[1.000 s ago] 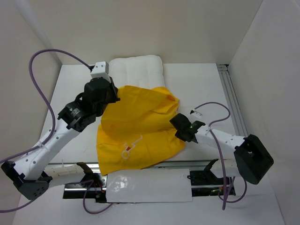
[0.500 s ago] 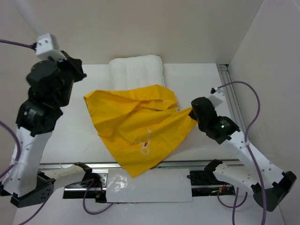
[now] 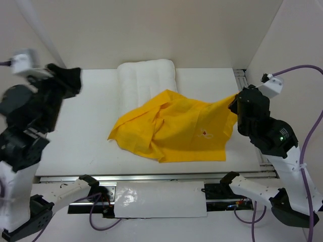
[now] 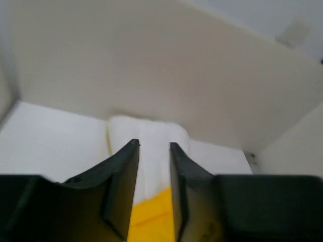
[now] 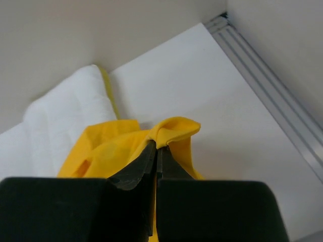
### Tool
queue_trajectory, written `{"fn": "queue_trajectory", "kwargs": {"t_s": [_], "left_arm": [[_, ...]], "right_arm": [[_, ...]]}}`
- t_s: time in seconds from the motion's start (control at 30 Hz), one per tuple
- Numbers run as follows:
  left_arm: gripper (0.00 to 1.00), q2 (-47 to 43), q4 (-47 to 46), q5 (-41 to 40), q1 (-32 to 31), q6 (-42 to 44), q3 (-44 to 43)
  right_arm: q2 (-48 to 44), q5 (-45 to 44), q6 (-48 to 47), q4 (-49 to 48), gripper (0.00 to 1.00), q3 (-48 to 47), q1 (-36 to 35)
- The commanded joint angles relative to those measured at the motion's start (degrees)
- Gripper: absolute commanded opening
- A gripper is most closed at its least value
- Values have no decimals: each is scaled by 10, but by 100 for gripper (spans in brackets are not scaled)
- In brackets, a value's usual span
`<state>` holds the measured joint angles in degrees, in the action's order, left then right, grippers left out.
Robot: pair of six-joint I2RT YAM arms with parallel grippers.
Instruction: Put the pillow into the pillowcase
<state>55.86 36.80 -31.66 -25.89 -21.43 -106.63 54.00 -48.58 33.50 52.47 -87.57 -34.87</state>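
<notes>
You're spreading, I judge: right gripper (image 5: 156, 150) clamps the pillowcase (image 3: 176, 131) at right, left gripper (image 4: 154, 146) gapes empty. Next, have it find the case's opening toward the pillow (image 3: 146, 78).

Bright, even light, faint shadows. The left arm (image 3: 30, 108) is motion-blurred; beyond the left gripper (image 4: 154, 145) everything looks hazy.

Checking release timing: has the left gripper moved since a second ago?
Yes. The left gripper swung left, off the pillowcase, away from the pillow.
</notes>
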Motion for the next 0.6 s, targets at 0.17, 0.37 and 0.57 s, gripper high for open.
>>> {"fn": "queue_trajectory", "kwargs": {"t_s": [0.17,0.37,0.57], "left_arm": [[88,71,-44,264,-35,-111,385],[100,70,-82,209,-62,-95,496],[100,131,-59,124,-39,-102,481]], "right_arm": [[37,-65,51,147,0,43,13],[43,-60,19,109,0,60,18],[49,5,-39,51,0,94,74]]}}
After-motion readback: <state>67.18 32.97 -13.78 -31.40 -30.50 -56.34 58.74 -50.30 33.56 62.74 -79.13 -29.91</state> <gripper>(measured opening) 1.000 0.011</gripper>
